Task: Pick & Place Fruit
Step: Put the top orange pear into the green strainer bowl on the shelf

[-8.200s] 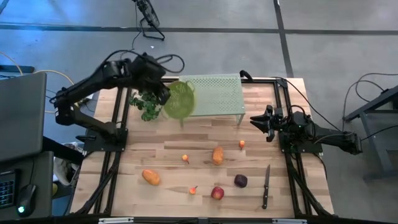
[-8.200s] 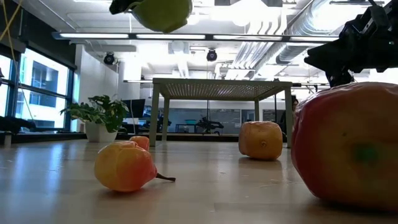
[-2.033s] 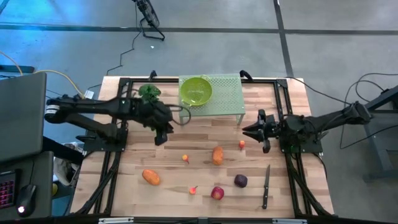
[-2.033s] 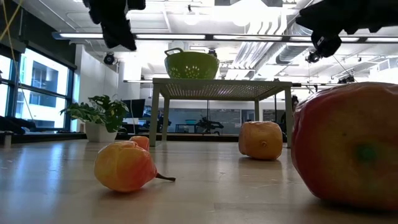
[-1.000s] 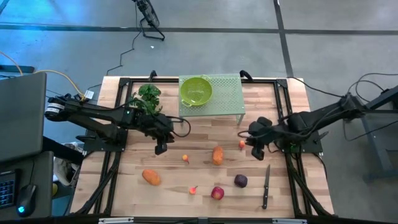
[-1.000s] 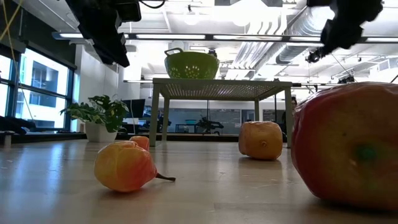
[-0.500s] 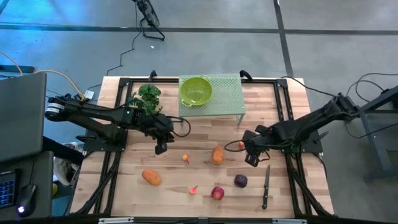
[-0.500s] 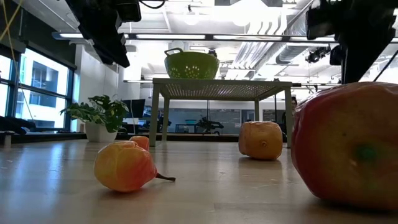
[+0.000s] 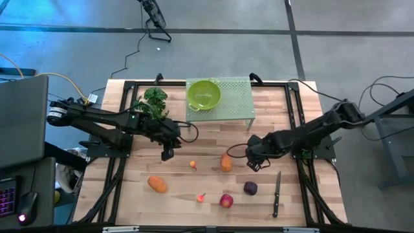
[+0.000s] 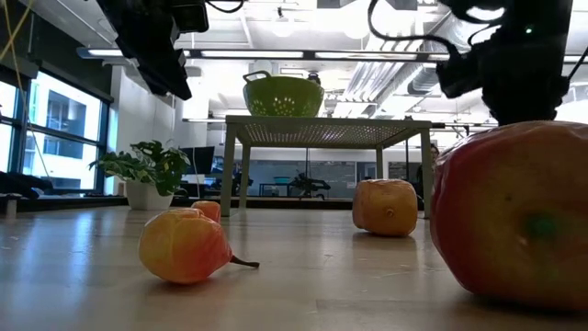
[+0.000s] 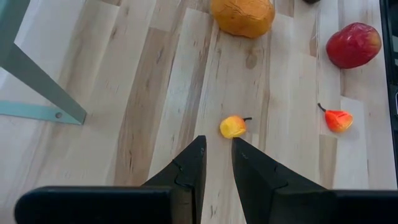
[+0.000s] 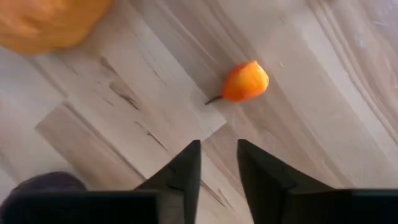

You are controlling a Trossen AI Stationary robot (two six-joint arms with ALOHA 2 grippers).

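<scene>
A: Where's the fruit?

B: All loose on the wooden worktop (image 9: 194,145), front half. Orange oblong piece (image 9: 156,184) front-left, 2nd orange piece (image 9: 226,162) mid. Red apple (image 9: 226,200) near the front edge, dark purple plum (image 9: 250,188) just right of it. Tiny orange-red bits: one (image 9: 193,165) left of the mid orange piece, one (image 9: 201,197) left of the apple.

A: Grippers?

B: Left gripper (image 9: 167,154) hangs above the worktop, near the tiny bit by the mid orange piece. Its wrist cam shows its jaws w/ a narrow gap, nothing between them. Right gripper (image 9: 251,160) sits low, just right of the mid orange piece; its wrist cam shows another tiny orange-red bit (image 12: 244,81) ahead of the fingers. Jaws slightly apart, empty.

A: Anything hidden or cut off?

B: High view: the right gripper covers that third bit, can't see it there. Low view: apple fills the right side, cut off by the frame; both arms only partly in shot at the top. Right wrist cam: the plum is just a blurred purple corner, the orange piece is cropped.

A: Other stuff?

B: Green colander (image 9: 203,94) on a perforated green stand (image 9: 236,100) at the back, leafy plant (image 9: 152,98) left of it, black-handled knife (image 9: 276,194) front-right.

A: Any labels?

B: No writing I can read anywhere.
</scene>
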